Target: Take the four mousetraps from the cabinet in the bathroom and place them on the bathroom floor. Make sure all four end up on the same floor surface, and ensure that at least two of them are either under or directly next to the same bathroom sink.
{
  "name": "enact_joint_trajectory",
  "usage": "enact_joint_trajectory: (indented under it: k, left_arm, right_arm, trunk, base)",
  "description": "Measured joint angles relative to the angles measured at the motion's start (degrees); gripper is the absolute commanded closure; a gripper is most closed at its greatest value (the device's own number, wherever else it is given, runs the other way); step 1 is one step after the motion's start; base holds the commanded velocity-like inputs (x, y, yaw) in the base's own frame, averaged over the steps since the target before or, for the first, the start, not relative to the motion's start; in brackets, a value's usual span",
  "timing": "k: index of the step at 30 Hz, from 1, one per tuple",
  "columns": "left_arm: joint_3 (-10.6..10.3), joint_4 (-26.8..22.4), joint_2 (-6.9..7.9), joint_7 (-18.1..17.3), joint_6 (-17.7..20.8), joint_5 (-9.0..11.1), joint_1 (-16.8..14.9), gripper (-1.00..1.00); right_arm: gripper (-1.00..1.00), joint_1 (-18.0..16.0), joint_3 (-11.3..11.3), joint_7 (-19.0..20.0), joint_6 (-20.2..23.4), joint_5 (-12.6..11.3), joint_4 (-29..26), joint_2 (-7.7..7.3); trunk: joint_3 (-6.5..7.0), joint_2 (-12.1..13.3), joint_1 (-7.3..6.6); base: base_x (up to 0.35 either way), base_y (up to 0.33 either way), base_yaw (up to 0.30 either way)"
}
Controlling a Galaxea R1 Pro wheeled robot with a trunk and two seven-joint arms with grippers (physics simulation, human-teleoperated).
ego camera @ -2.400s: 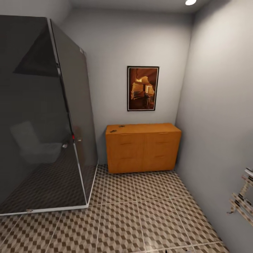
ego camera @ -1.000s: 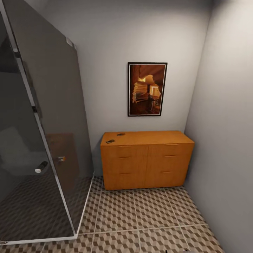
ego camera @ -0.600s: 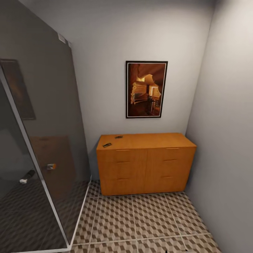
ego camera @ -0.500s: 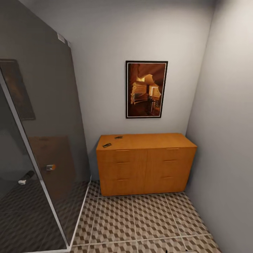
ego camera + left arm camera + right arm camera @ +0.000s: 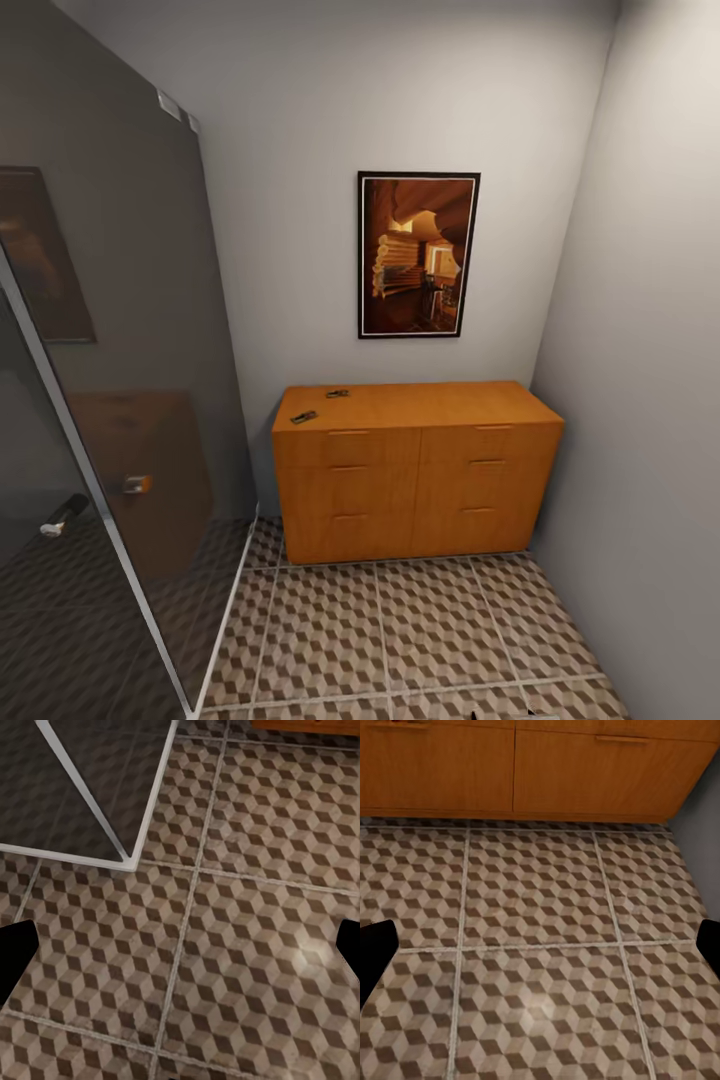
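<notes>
The orange-brown cabinet (image 5: 415,465) stands against the back wall, its drawers and doors closed. Two small mousetraps lie on its top near the left end, one (image 5: 304,417) by the front edge and one (image 5: 337,393) farther back. The other mousetraps are out of view. The cube-patterned bathroom floor (image 5: 400,630) stretches in front of it. My left gripper (image 5: 180,956) hangs open over bare tiles, its dark fingertips (image 5: 15,960) far apart. My right gripper (image 5: 540,949) is open too, over tiles just before the cabinet's base (image 5: 532,772).
A dark glass shower enclosure (image 5: 100,420) with a pale frame fills the left side, its corner (image 5: 127,859) near my left gripper. A framed picture (image 5: 418,254) hangs above the cabinet. A grey wall (image 5: 650,400) closes the right side.
The camera has moved closer to the cabinet, which now looks larger and lower in the picture. The shower glass has slid toward the left edge. The mousetraps have not moved.
</notes>
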Motion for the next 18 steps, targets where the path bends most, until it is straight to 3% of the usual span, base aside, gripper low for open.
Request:
enact_joint_trajectory:
  k: [18]
  left_arm:
    - [0.0,0.0,0.00,0.1,0.0,0.0,0.0,-1.00]
  right_arm:
    - [-1.00,0.0,0.0,0.0,0.0,-0.1,0.0,0.00]
  trunk:
    - [0.00,0.0,0.00]
  base:
    - [0.315,0.000,0.000]
